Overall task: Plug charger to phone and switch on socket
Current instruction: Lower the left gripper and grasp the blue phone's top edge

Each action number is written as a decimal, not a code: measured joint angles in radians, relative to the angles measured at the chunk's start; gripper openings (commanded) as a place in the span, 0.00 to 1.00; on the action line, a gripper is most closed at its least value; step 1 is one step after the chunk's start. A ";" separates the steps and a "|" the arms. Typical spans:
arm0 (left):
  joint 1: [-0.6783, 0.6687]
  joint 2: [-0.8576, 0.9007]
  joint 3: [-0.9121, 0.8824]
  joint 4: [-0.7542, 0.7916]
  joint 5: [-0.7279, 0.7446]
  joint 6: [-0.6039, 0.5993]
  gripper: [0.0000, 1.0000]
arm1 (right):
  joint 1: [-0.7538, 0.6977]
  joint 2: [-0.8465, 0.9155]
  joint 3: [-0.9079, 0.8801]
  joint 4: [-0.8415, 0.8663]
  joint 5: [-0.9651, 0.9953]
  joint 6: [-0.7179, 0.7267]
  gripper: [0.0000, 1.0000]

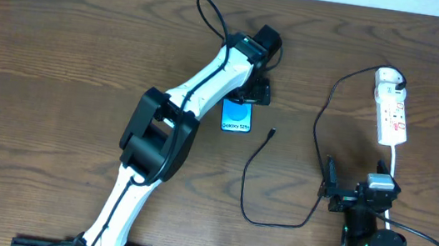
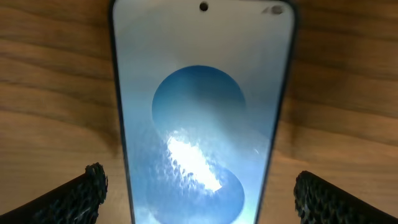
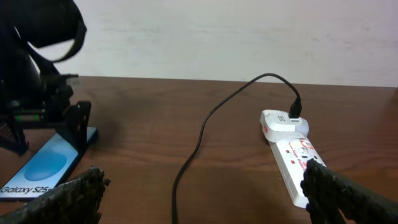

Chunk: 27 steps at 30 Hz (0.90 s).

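The left arm [image 1: 199, 87] lies diagonally over the phone's [image 1: 237, 118] far end; its near end is free. Between phone and socket [image 1: 392, 111], the looping charger [image 1: 244, 185] crosses the table [image 1: 60, 53].

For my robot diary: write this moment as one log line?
left tool: open, over slim blue-screen phone | right tool: open, empty | thin black charger cable: tip apart from phone

My overhead feed is bright and even, lit from above. The left arm [image 1: 198, 95] throws only a soft shadow on the wooden table [image 1: 61, 45], whose grain reads clearly. On the left wrist camera the phone [image 2: 199, 93] sits too close and looks soft, with a white glare patch low on its screen, and the left fingertips [image 2: 78, 193] are blurred. On the right wrist camera the right fingertips [image 3: 62, 199] blur too, while the socket [image 3: 289, 146] is fairly sharp and the wall [image 3: 217, 31] pale and washed.
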 measured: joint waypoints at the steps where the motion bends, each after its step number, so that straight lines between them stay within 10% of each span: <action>1: 0.000 0.012 0.000 0.002 0.000 0.000 0.98 | 0.000 0.000 0.000 0.000 0.000 0.000 0.99; 27: -0.001 0.038 0.000 0.008 -0.001 0.007 0.98 | 0.000 0.000 0.000 0.000 0.000 0.000 0.99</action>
